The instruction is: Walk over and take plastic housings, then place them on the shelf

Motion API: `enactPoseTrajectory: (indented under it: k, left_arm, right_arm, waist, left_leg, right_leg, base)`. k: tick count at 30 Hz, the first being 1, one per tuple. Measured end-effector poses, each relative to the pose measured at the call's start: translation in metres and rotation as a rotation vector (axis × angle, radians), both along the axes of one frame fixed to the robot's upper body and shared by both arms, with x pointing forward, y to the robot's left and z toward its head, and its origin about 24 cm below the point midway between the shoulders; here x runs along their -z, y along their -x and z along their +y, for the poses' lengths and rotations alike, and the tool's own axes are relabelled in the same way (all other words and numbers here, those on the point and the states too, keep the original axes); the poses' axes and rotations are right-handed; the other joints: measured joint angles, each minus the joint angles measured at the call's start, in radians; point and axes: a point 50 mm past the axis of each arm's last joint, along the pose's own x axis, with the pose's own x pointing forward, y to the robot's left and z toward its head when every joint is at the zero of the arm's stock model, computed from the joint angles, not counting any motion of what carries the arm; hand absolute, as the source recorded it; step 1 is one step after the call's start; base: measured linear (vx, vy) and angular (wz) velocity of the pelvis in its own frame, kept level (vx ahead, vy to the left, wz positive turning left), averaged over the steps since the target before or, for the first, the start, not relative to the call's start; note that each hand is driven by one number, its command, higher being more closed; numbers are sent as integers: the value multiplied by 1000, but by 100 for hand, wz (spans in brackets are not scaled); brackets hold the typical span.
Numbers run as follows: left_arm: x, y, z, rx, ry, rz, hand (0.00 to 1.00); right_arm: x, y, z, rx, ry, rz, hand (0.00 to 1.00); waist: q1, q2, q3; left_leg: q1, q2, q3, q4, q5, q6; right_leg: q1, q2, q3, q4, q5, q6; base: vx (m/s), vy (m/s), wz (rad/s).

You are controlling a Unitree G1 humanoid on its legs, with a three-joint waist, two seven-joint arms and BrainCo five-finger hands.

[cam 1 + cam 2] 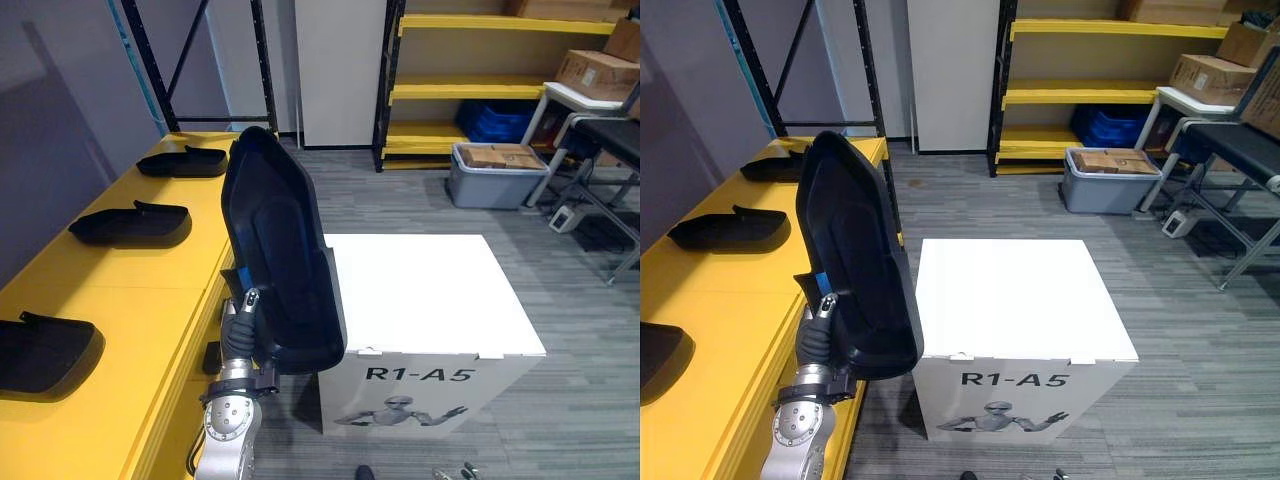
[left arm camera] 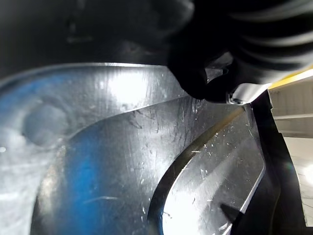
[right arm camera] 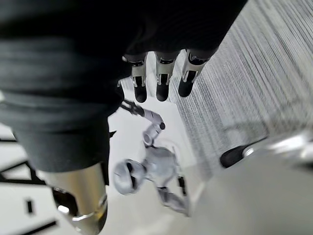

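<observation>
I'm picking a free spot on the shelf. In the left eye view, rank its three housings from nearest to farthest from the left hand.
From the left hand, shut on the held housing:
1. Front housing, lower left.
2. Middle housing, farther along the shelf.
3. Back housing, at the far end.

White box [image 1: 430, 290] — front face carries the black label "R1-A5"
</observation>
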Motion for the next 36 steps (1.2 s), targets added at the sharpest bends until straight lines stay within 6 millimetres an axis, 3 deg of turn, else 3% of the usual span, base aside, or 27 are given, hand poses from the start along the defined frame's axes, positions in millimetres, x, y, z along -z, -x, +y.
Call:
enactPoseTrajectory:
  k: [4,11,16,17,19,20,22,23,25,27,29,32,33,34,35,36]
  left_arm:
    - [11,0,2,-6,-9,46,100]
    - [7,-3,2,-7,-8,30,100]
    - [-18,-12,-11,40,9,-80,100]
    - [-20,-12,-13,46,12,-91,100]
    - [-24,-12,-16,62,27,-109,100]
    - [-24,-12,-17,65,38,-106,100]
    - [-25,-13,-19,71,41,-110,100]
    - [-25,-13,-22,85,47,-113,100]
    - [-26,-13,-26,98,58,-117,100]
    - [-27,-13,-26,102,63,-119,100]
    - [-28,-14,-29,114,64,-122,100]
    - [-30,-15,-35,136,67,-129,100]
    - [-30,-15,-38,150,63,-132,100]
    - [-31,-15,-43,169,53,-136,100]
    - [-32,-15,-46,180,50,-139,100]
    - [-33,-17,-50,206,27,-145,100]
  right_arm:
    - [2,-12,0,-108,29,18,0]
    - [4,-24,2,-225,52,40,0]
    - [4,-35,1,-278,81,41,0]
    - [4,-35,0,-277,84,48,0]
    - [3,-41,-1,-278,95,34,0]
    - [3,-44,-1,-282,98,31,0]
    - [2,-49,2,-299,101,20,0]
    - [1,-52,4,-297,101,10,0]
    - [0,-56,6,-296,98,-2,0]
    - [0,-63,16,-298,76,-24,0]
    - [1,-63,23,-296,58,-26,0]
    - [2,-62,24,-295,53,-9,0]
    - [2,-61,23,-297,59,-2,0]
    - [1,-61,21,-292,65,-5,0]
    - [1,-62,21,-287,66,-10,0]
    - [0,-63,21,-285,65,-15,0]
  waist:
    - [2,-1,13]
    - [24,-7,29]
    - [58,-16,96]
    - [63,-18,100]
    - [67,-14,116]
    - [70,-12,122]
    - [72,-12,123]
    - [65,-12,123]
    - [61,-9,120]
    - [64,-16,115]
    - [65,-23,113]
    - [63,-28,114]
    - [62,-29,114]
    - [54,-33,112]
    - [46,-35,110]
    - [38,-33,110]
  left_leg:
    - [9,1,-52,-16,9,-4]
    - [-17,-13,-176,-25,45,-3]
    - [-97,-66,-419,-2,94,-7]
    - [-109,-68,-420,-2,99,-9]
    - [-147,-25,-292,-6,98,-1]
    - [-156,17,-136,-12,114,24]
    - [-161,48,3,-8,137,62]
    - [-164,68,125,5,154,86]
    - [-172,56,158,9,167,60]
    - [-169,3,132,-20,183,32]
    - [-174,-34,123,-17,182,33]
    - [-148,-83,106,-5,163,54]
    - [-123,-98,89,-4,149,63]
    - [-106,-115,49,1,127,75]
    - [-101,-124,21,5,120,80]
    - [-102,-119,-28,20,110,89]
  right_leg:
    - [26,-9,-52,0,-17,-1]
    - [54,-38,-179,7,-39,-6]
    - [55,-122,-417,121,-137,20]
    - [56,-133,-445,131,-151,26]
    - [71,-167,-536,156,-172,34]
    - [87,-197,-593,172,-184,44]
    - [112,-225,-651,176,-190,56]
    - [143,-254,-712,176,-189,77]
    - [160,-282,-755,182,-193,102]
    - [165,-332,-782,189,-191,134]
    - [178,-370,-807,197,-191,138]
    - [202,-442,-809,296,-192,137]
    - [199,-484,-790,394,-195,132]
    - [161,-528,-694,541,-192,83]
    - [125,-539,-607,623,-173,53]
    - [41,-477,-366,739,-283,68]
  base:
    - [9,-5,38]
    - [36,5,59]
    - [-64,3,140]
    - [-64,23,161]
    - [-45,7,148]
    - [-6,26,130]
    - [52,97,121]
    - [88,126,123]
    - [131,167,91]
    - [206,235,54]
    - [185,170,49]
    - [189,199,50]
    - [168,206,60]
    - [157,198,77]
    - [138,133,100]
    - [119,12,120]
